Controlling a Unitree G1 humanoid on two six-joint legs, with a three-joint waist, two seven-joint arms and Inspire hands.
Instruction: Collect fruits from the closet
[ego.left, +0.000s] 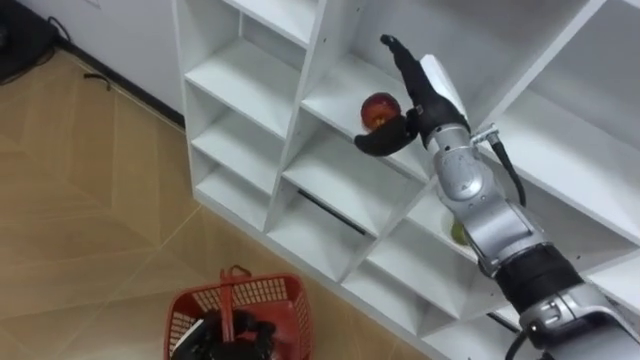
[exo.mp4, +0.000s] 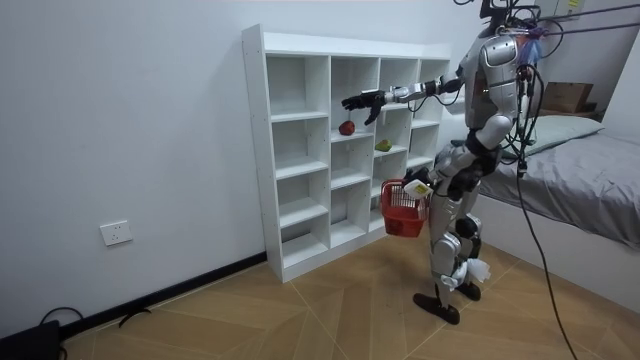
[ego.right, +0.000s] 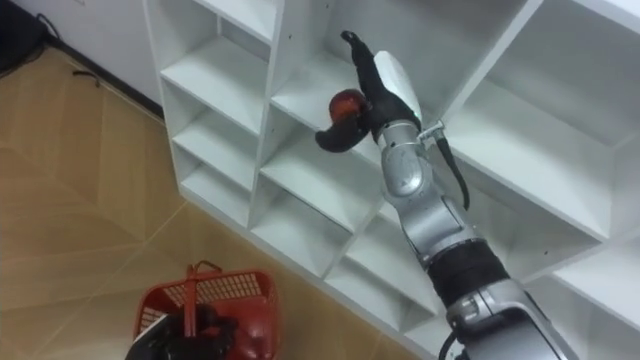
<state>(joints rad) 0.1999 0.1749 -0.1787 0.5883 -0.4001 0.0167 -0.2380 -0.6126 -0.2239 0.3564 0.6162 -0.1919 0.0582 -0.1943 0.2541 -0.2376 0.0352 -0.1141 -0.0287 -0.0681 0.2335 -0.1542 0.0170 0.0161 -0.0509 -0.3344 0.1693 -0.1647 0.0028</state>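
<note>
While the splayed right hand brackets the apple, a basket hangs below.

basket cut off, fruit, perhaps pear, half-hidden

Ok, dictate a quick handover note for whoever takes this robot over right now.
Right hand: open, reaching over the red apple on a closet shelf, not closed on it.
Left hand: shut on the red basket, held low.
A greenish fruit sits lower, in the neighbouring column.
Done: the reach. Left: grasp the apple, put it in the basket, then fetch the other fruit.
</note>
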